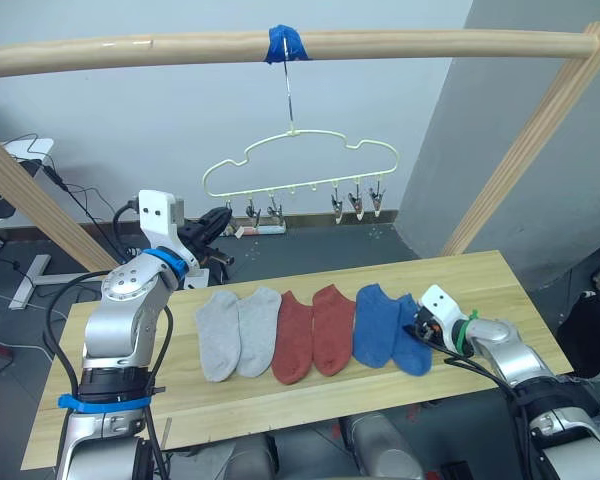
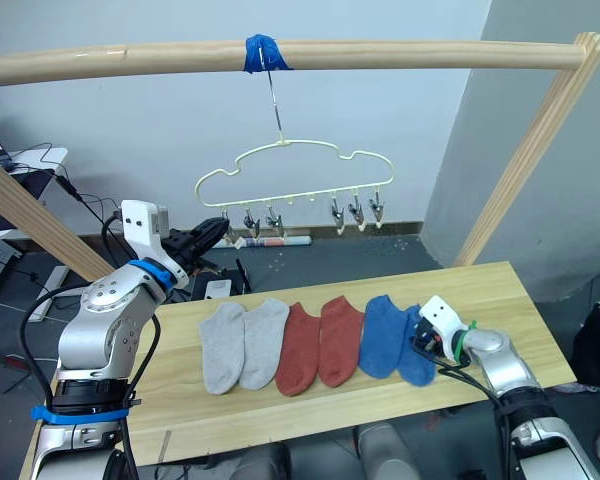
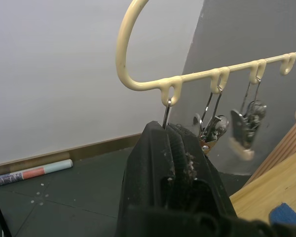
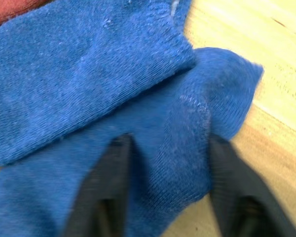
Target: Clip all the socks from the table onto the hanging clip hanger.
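Six socks lie in a row on the table [image 1: 480, 280]: two grey [image 1: 220, 335], two rust red [image 1: 293, 340] and two blue [image 1: 375, 325]. My right gripper [image 4: 170, 192] is open, with its fingers [image 4: 108, 192] straddling the edge of the rightmost blue sock [image 4: 158, 148] and pressing down on it. The pale yellow clip hanger [image 1: 300, 160] hangs by its hook from the top pole. My left gripper [image 1: 218, 222] is raised to the hanger's left end. It is shut on the leftmost metal clip [image 3: 166, 114], whose wire disappears between the fingers.
A round wooden pole [image 1: 400, 42] spans the top, with blue tape [image 1: 285, 44] holding the hook. Slanted poles stand at the right [image 1: 520, 160] and left [image 1: 30, 200]. Several other clips [image 1: 357, 200] hang free. Cables and a paper roll [image 3: 29, 174] lie on the floor behind.
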